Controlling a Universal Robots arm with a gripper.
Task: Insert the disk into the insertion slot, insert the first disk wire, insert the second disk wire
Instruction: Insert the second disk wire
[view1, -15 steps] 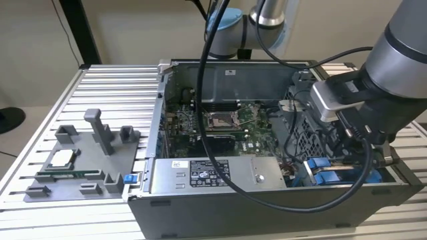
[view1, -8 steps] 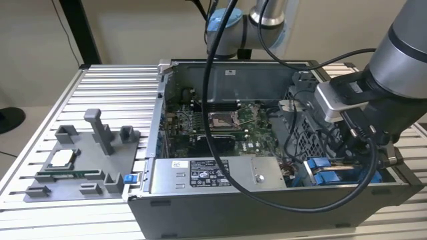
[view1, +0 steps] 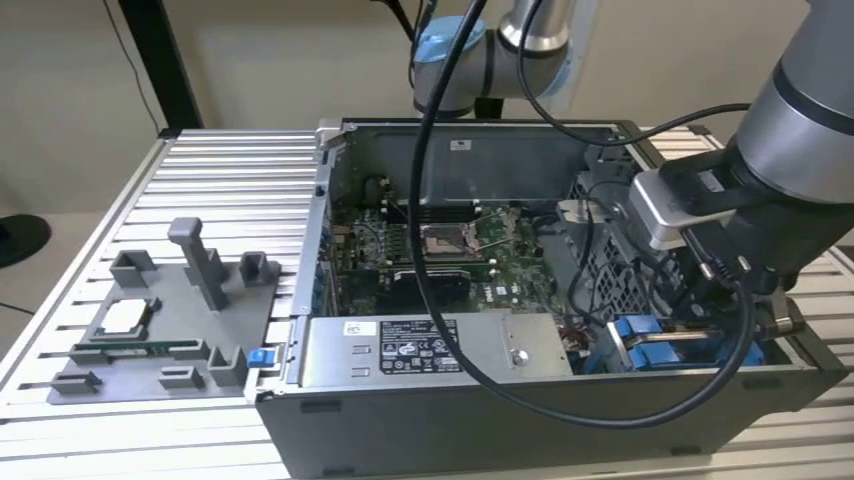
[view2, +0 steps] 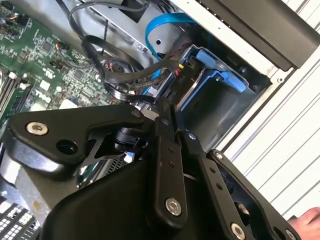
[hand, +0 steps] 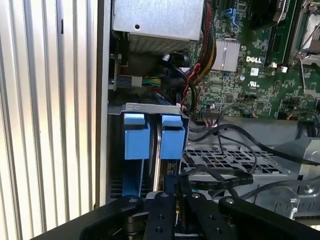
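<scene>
A robotics lab or workshop: an opened computer case (view1: 534, 300) sits on a ribbed aluminium bench (view1: 214, 170) beside a grey fixture tray (view1: 160, 330), beneath a robot arm (view1: 801, 130).

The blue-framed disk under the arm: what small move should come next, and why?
Probably ease the gripper up and away from the disk: it already sits in the insertion slot, and the gripper hangs close above it beside loose black wires.

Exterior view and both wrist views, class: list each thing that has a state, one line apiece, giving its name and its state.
computer case: side open, motherboard exposed.
disk: standing on edge in the insertion slot, blue carrier tabs up.
insertion slot: occupied by the disk.
claw: lowered over the disk's end.
black cable: loose, draped across the perforated cage.
fixture tray: on the table beside the case.
</scene>
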